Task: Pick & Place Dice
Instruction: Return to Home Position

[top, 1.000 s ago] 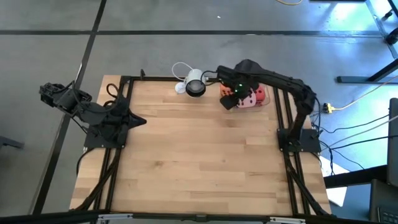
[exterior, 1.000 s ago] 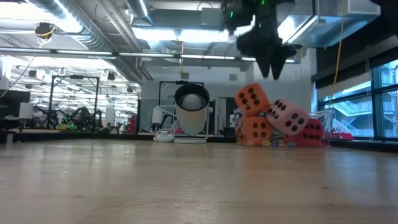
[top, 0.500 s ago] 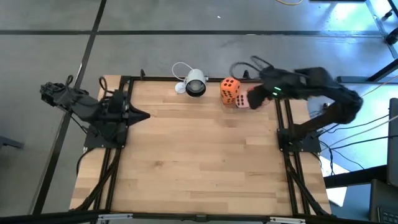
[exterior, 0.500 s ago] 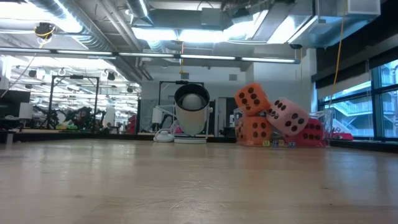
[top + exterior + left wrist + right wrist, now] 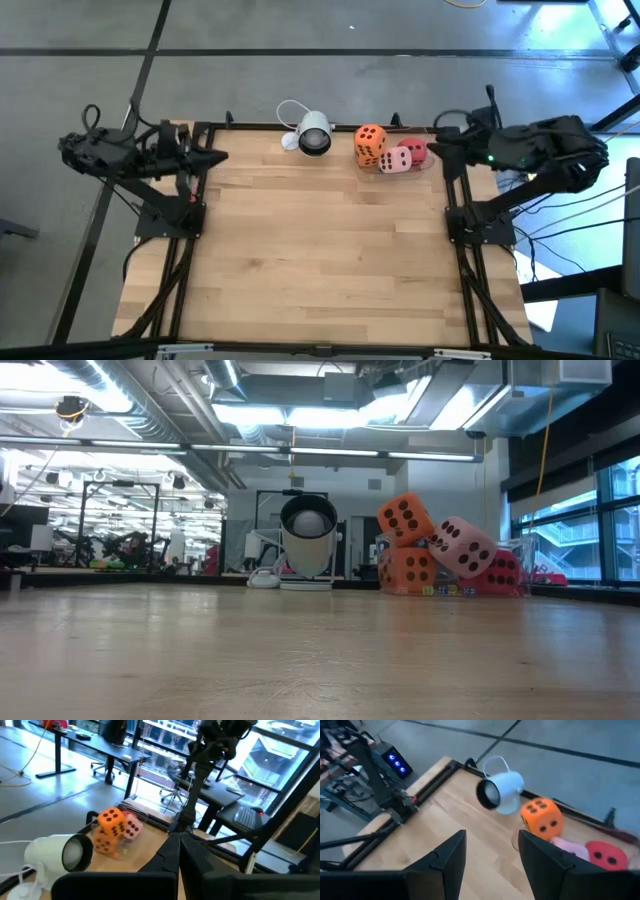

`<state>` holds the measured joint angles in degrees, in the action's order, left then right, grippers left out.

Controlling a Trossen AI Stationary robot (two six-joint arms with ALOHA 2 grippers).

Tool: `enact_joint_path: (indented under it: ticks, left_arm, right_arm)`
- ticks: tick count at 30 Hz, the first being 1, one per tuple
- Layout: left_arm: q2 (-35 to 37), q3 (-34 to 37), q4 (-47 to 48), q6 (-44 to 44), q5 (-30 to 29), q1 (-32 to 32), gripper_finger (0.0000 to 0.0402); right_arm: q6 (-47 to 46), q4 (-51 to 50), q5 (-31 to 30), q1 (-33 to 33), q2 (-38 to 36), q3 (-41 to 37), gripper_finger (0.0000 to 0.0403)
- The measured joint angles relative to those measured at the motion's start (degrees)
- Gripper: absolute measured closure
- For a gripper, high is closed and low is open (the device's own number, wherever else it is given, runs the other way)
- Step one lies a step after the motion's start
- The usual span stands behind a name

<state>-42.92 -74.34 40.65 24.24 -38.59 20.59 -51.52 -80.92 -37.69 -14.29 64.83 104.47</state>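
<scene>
The right fingers (image 5: 447,857) are seen spread apart, with nothing held between them, at the far right corner of the surface (image 5: 320,260), near the dice (image 5: 404,518). The left fingers (image 5: 172,855) are pressed together on nothing, over the far left corner, well apart from the dice. The dice are heaped by the far edge, right of the middle, inside a transparent container (image 5: 522,565). One orange die (image 5: 370,143) is tilted on top of a second orange die (image 5: 406,568). A pink die (image 5: 397,160) is leaned against them, and a red die (image 5: 416,150) is seen beyond it, toward the right arm. A white round camera (image 5: 313,134) is set just left of the heap, its dark lens turned toward the near side.
</scene>
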Motion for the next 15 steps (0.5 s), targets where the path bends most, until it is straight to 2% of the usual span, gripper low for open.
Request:
enact_joint_path:
  ticks: [3,7,12,15]
  left_arm:
    - [-0.1,3.1,-0.1,0.7,2.9,-2.7,0.0398]
    - [1.7,11.4,-0.7,2.3,6.0,-5.3,0.0398]
    - [5.2,22.9,-12.6,-0.8,11.3,-7.0,0.04]
    - [8.0,27.8,-19.9,-2.5,12.2,-7.9,0.0399]
  right_arm:
    - [-3.7,-0.4,-0.9,-1.6,-3.3,-6.2,0.0223]
    - [-10.7,-0.2,-0.9,-3.9,-8.7,-17.8,0.0223]
    - [-18.8,4.8,-1.6,-7.8,-15.5,-32.2,0.0223]
    - [-23.6,6.4,-2.8,-10.2,-19.9,-40.0,0.0223]
